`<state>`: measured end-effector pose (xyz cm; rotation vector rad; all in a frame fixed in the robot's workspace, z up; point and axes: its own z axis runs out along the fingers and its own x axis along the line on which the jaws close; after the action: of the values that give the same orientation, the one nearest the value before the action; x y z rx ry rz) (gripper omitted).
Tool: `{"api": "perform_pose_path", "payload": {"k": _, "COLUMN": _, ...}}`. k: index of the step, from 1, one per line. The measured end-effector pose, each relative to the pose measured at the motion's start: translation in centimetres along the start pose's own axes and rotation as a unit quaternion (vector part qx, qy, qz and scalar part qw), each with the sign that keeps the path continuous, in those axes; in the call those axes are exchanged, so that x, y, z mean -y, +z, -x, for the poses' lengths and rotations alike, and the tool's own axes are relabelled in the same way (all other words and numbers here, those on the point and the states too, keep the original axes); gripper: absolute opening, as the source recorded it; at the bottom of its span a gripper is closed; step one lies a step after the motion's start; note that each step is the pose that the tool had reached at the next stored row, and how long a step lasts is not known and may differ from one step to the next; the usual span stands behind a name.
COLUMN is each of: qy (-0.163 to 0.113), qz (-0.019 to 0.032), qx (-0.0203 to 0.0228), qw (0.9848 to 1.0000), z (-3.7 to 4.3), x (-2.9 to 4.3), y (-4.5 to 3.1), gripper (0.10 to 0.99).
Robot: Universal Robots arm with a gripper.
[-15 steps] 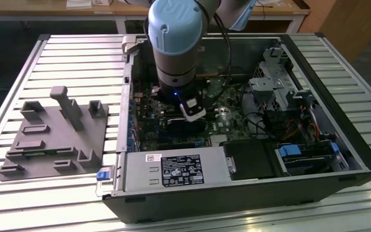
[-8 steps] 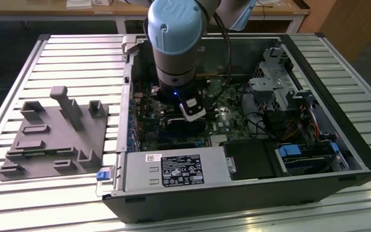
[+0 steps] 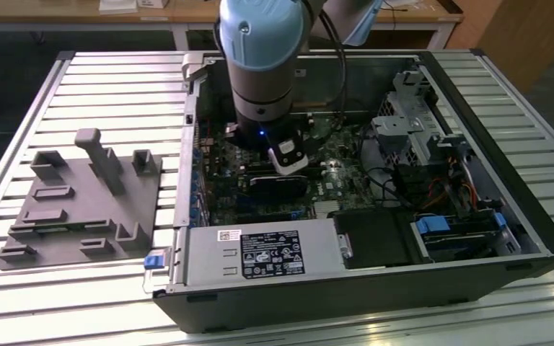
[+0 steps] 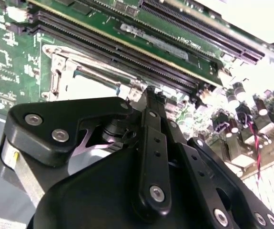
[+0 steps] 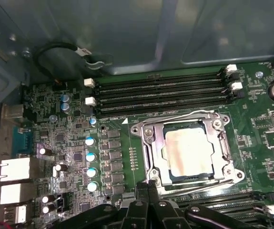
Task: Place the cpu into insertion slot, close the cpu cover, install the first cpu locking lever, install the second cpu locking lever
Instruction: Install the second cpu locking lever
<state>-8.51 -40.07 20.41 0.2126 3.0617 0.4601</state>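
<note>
The pincer (image 5: 148,183) hangs low over the motherboard (image 5: 70,143) inside the computer case (image 3: 469,288), its tips just beside the edge of the insertion slot (image 5: 144,133). The cpu (image 5: 187,152) lies in that slot under the cpu cover (image 5: 158,157). Memory slots (image 5: 160,95) run beyond the slot, farther from the pincer. The case stands on the tabletop (image 3: 113,86).

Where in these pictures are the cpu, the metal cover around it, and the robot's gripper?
cpu (image 5: 188,151): first wrist view, middle of its pale metal face.
cover (image 5: 154,149): first wrist view, the frame's side bar beside the chip.
gripper (image 5: 147,183): first wrist view, at its fingertips by the cover's edge.
</note>
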Motion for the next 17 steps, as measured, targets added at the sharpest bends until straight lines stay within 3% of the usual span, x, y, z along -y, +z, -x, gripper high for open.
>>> {"api": "perform_pose_path", "payload": {"k": 4, "qy": 0.0, "qz": -0.0049, "qx": 0.0007, "qw": 1.0, "z": 0.01, "x": -0.25, "y": -0.77, "gripper": 0.106}}
{"api": "perform_pose_path", "payload": {"k": 7, "qy": 0.001, "qz": -0.0166, "qx": 0.0028, "qw": 0.9999, "z": 0.12, "x": -0.28, "y": -0.85, "gripper": 0.106}}
{"api": "perform_pose_path", "payload": {"k": 11, "qy": 0.005, "qz": -0.0278, "qx": 0.0057, "qw": 0.9996, "z": 0.59, "x": -0.37, "y": -0.82, "gripper": 0.106}}
{"api": "perform_pose_path", "payload": {"k": 17, "qy": 0.009, "qz": -0.0318, "qx": 0.0072, "qw": 0.9994, "z": 1.85, "x": -0.78, "y": -0.66, "gripper": 0.106}}
